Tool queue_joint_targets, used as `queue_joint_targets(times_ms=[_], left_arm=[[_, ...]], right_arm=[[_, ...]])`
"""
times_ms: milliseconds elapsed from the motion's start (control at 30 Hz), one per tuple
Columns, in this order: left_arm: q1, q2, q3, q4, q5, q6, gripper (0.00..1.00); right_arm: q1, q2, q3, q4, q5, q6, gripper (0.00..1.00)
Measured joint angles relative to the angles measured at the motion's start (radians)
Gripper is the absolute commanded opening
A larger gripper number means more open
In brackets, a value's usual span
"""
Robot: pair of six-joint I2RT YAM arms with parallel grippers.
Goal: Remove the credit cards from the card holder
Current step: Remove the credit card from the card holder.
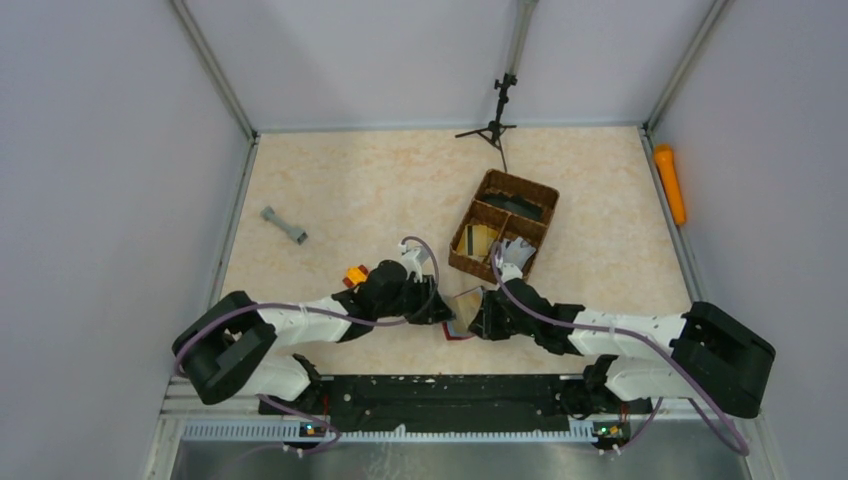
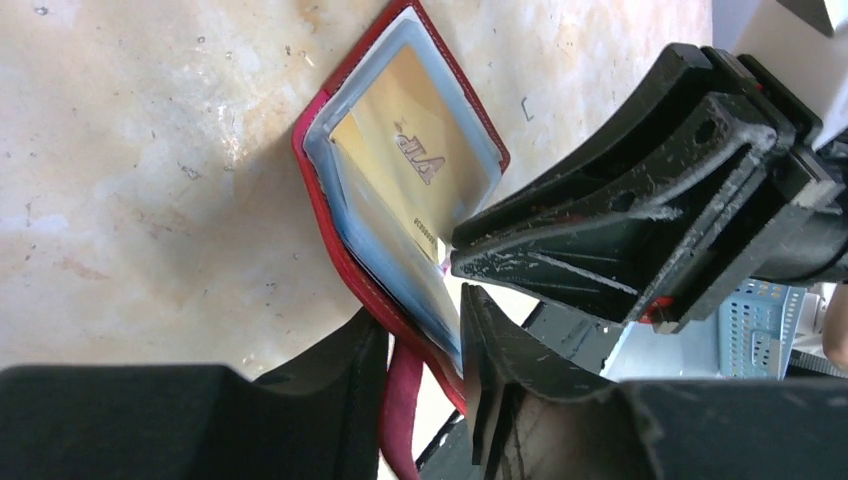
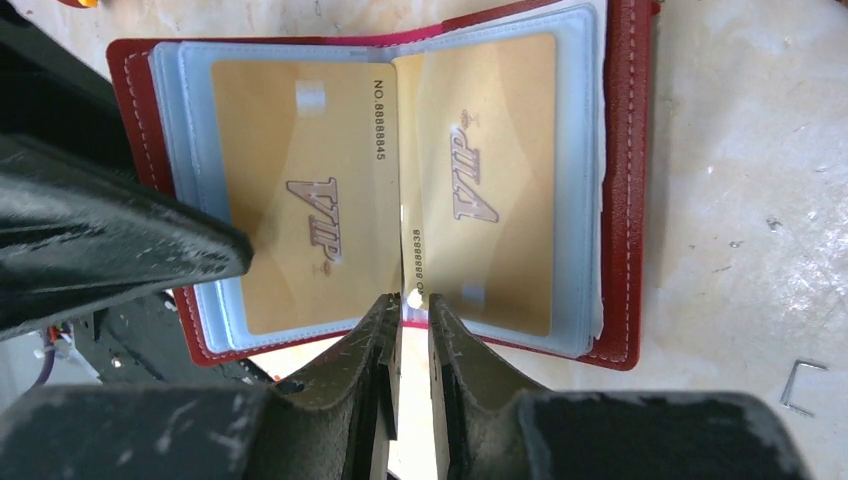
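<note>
The card holder (image 1: 464, 308) lies open on the table (image 1: 350, 180), low in the centre of the top view, between my two grippers. My left gripper (image 2: 422, 320) is closing on it. In the left wrist view my two fingers sit at the bottom of the frame on either side of the red cover's lower edge, and a red tab hangs down between them.

In the right wrist view the holder fills the upper half of the frame, its pale plastic sleeves fanned open inside the red cover (image 3: 625, 200). Two gold credit cards (image 3: 300, 200) show there, both printed VIP, one on each side of the fold. My right gripper (image 3: 415, 325) comes in from the bottom centre with its fingers nearly pressed together. They pinch the lower corner of the right-hand card (image 3: 490, 180) at the fold. I cannot tell whether a sleeve edge is caught in the pinch as well.

The brown wicker basket (image 1: 520, 182) stands just above and right of the holder in the top view. An orange block (image 1: 354, 275) sits left of my left wrist.
</note>
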Motion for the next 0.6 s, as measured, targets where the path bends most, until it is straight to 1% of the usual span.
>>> queue_joint_targets(times_ms=[100,200,333,433,600], left_arm=[[0.0,0.042,0.031,-0.006,0.001,-0.003,0.26],[0.002,0.065,0.057,-0.007,0.003,-0.006,0.21],[0.005,0.063,0.058,-0.006,0.018,-0.004,0.15],[0.011,0.047,0.061,-0.034,0.024,0.016,0.15],[0.031,-0.008,0.104,-0.192,0.042,0.077,0.16]], right_arm=[[-0.005,-0.01,-0.008,0.0,-0.014,-0.001,0.17],[-0.01,-0.016,-0.014,0.0,-0.023,-0.001,0.17],[-0.011,-0.036,-0.015,-0.024,-0.024,-0.006,0.23],[-0.011,-0.076,-0.014,-0.08,-0.007,-0.019,0.25],[-0.012,-0.156,-0.006,-0.194,0.052,-0.052,0.25]])
